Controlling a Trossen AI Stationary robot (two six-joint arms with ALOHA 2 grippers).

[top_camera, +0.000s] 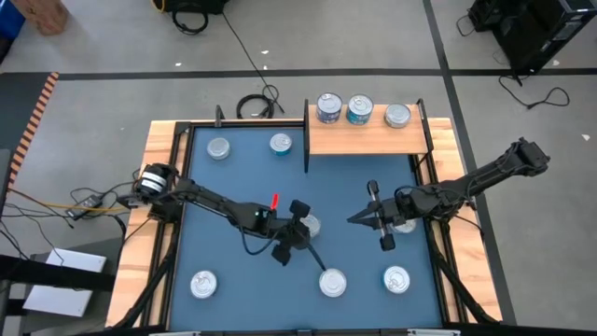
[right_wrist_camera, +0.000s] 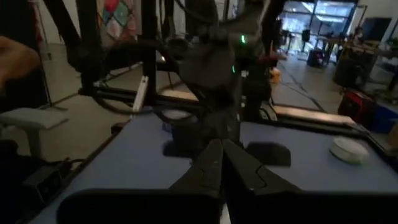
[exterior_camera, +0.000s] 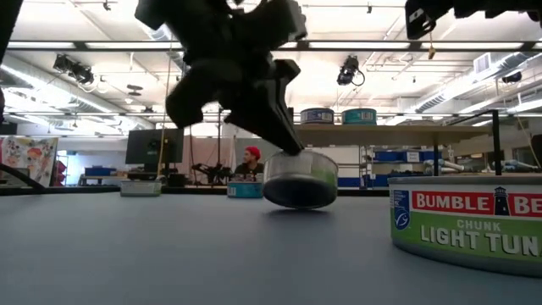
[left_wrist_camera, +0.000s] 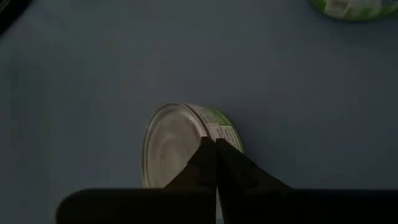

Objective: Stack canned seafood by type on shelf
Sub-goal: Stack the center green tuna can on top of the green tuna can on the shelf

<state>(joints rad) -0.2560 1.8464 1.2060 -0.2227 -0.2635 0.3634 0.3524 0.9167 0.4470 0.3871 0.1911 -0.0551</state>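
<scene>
My left gripper [top_camera: 302, 226] is shut, with its tips on a green-labelled tin [top_camera: 310, 224] at the middle of the blue mat. That tin [exterior_camera: 301, 180] looks tipped in the low view, its dark underside showing. My right gripper [top_camera: 355, 220] is shut and touches nothing. It hovers right of that tin, pointing toward the left arm, and another tin [top_camera: 404, 225] lies under its arm. The wooden shelf [top_camera: 368, 140] stands at the far edge with three tins [top_camera: 360, 109] on its board. Several more tins rest flat on the mat. My left gripper presses its shut fingertips [left_wrist_camera: 213, 144] against the tin's top rim [left_wrist_camera: 208, 127], where the silver lid meets the green label. The fingers [exterior_camera: 284, 127] slant down from above. The tin stays on the mat, seemingly tilted; nothing lies between the fingers.
Two tins [top_camera: 218, 147] [top_camera: 281, 143] sit on the far left of the mat. Three sit along the near edge [top_camera: 203, 284] [top_camera: 333, 282] [top_camera: 396, 278]. The Bumble Bee tin [exterior_camera: 466, 224] is close to the low camera. Black posts [top_camera: 307, 154] edge the shelf. A red marker [top_camera: 275, 200] rides on the left arm.
</scene>
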